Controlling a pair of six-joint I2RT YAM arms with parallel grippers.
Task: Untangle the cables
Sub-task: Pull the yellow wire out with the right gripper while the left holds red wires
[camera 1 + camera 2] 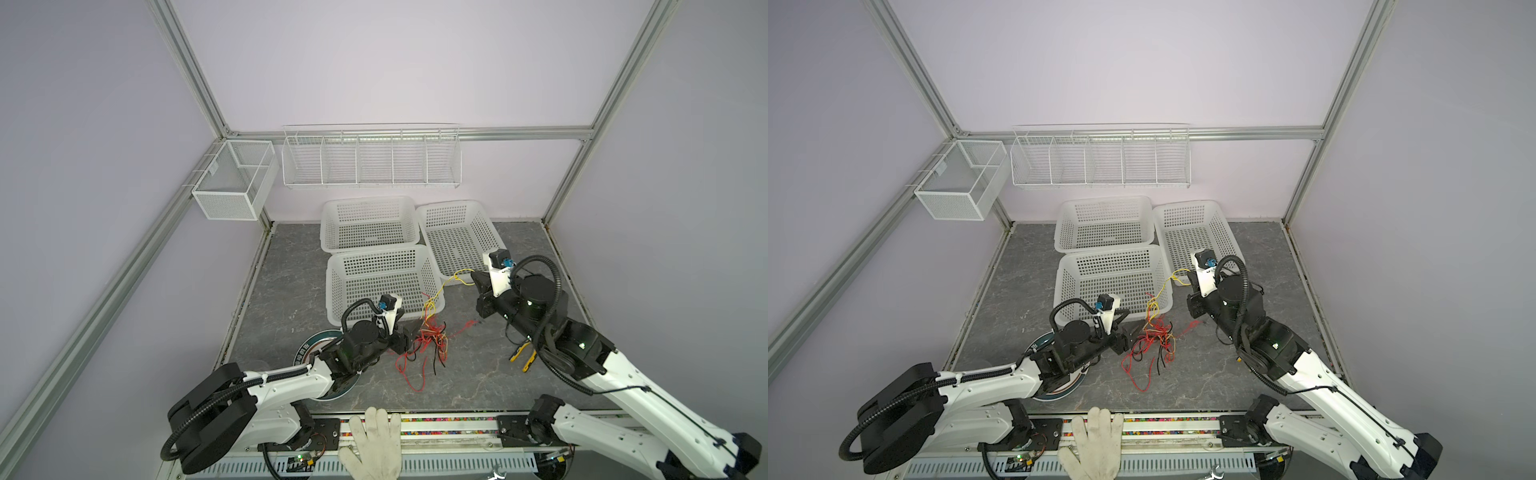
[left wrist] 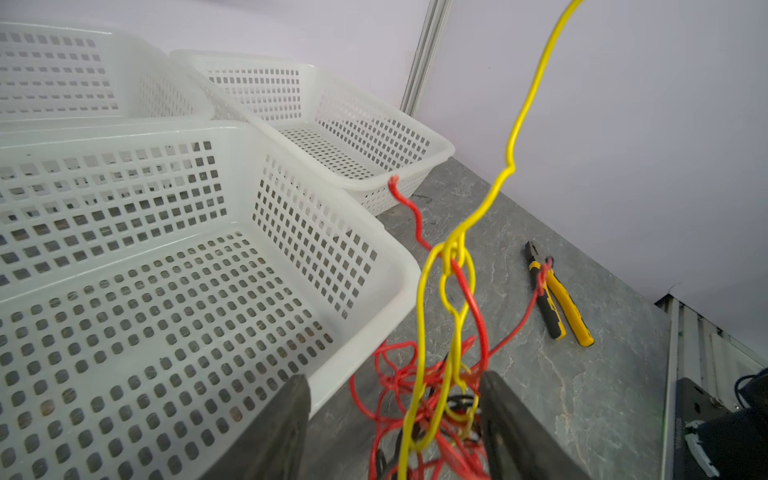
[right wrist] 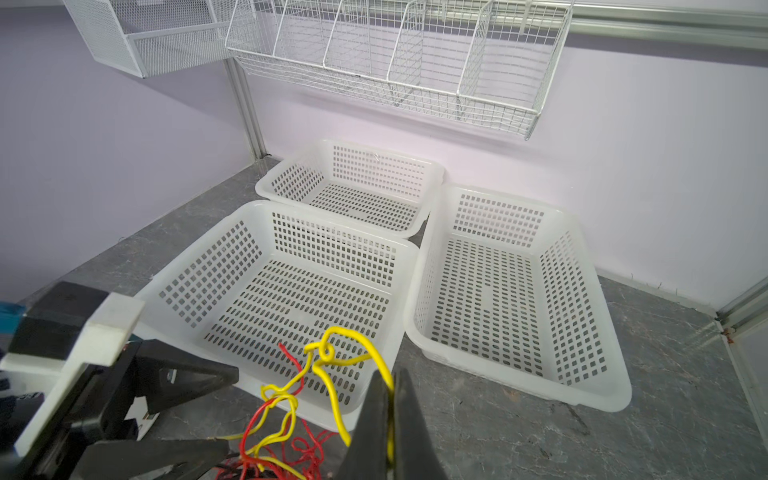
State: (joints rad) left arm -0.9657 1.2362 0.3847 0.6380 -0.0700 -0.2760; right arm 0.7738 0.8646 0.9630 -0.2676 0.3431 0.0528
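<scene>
1. Tabletop [image 1: 478, 374], grey and marbled: carries a tangle of thin red, yellow and black cables [image 1: 428, 338], which lies between the two arms, just beside the front corner of the nearest basket [image 1: 334, 286].
2. Right gripper [image 3: 390, 374]: jaws are pressed together on a thin yellow cable [image 3: 332, 386], held raised above the tabletop. Judged purpose: drawing this one strand up and away from the heap.
3. Left gripper [image 2: 392, 380]: jaws stand apart, low over the heap, with strands between them and nothing clamped. Judged purpose: positioned to pin the heap against the pull.
4. Yellow cable: in the left wrist view it loops around a red strand [image 2: 469, 291]. Judgement: pulling may lift the knot rather than free it.
5. Three white perforated plastic baskets [image 1: 457, 204]: empty, grouped behind the tangle. The nearest corner stands close under the raised strand and may snag it.
6. White wire wall rack [image 1: 370, 158] and white mesh box [image 1: 232, 187]: well apart, no obstruction.
7. White glove [image 1: 374, 444]: on the front rail, apart from the work.
8. Yellow-and-black pliers [image 2: 557, 299]: beside the right arm. A red strand end reaches them, but contact cannot be confirmed.
</scene>
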